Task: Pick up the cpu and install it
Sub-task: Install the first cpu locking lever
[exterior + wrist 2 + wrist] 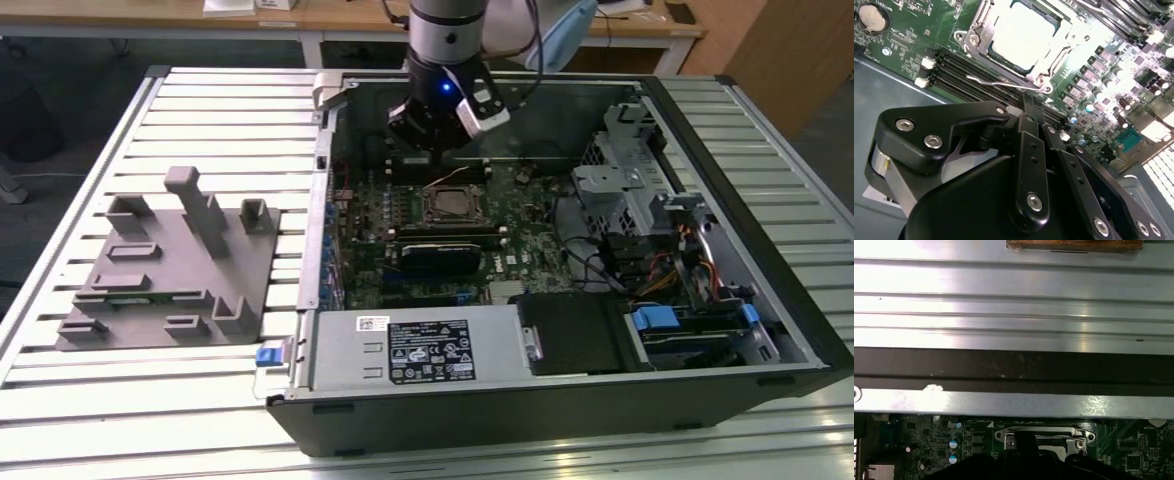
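Fingers [1029,117] of the gripper [1033,107] are pressed together in the second wrist view, two black bars meeting at a narrow tip with nothing between them. That tip hangs just above the motherboard [899,30], beside the wire lever of the CPU socket [1046,60].

Cpu [1021,37]: pale, silvery, square, lying flat inside the socket's metal frame, apart from the gripper.

In the exterior view the gripper [430,150] hangs from the arm [447,35] over the far part of the open computer case [561,415], just beyond the socket [451,203]. Nearer the camera in the case sit a black expansion card [441,255] and the silver power supply [414,350] with its white label. The drive cage [627,165] stands at the exterior view's right.

On the slatted metal table [80,390], at the exterior view's left of the case, lies a grey fixture tray [174,260] with upright posts.

In the first wrist view the socket frame [1046,435] shows below the case wall.
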Motion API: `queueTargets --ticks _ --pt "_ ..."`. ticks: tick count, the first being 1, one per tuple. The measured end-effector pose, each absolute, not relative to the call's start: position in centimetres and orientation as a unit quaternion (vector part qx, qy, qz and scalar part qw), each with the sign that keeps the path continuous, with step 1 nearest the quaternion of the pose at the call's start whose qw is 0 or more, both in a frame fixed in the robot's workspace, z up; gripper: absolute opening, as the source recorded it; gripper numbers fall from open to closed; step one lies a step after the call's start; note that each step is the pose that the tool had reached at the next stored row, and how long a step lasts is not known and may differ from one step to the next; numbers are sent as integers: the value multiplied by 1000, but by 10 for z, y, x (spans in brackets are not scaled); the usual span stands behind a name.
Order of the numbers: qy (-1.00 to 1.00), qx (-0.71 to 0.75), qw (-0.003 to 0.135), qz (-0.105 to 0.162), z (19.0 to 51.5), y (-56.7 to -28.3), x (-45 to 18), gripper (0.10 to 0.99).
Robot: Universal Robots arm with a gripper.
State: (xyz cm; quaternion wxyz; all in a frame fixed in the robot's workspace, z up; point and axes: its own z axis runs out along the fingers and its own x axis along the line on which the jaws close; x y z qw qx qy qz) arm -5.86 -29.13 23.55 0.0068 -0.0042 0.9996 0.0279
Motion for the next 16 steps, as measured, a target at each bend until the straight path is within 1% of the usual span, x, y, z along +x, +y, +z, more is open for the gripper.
queueTargets --ticks 16 --pt "1000 -6 7 27 228 -289 -49 106"
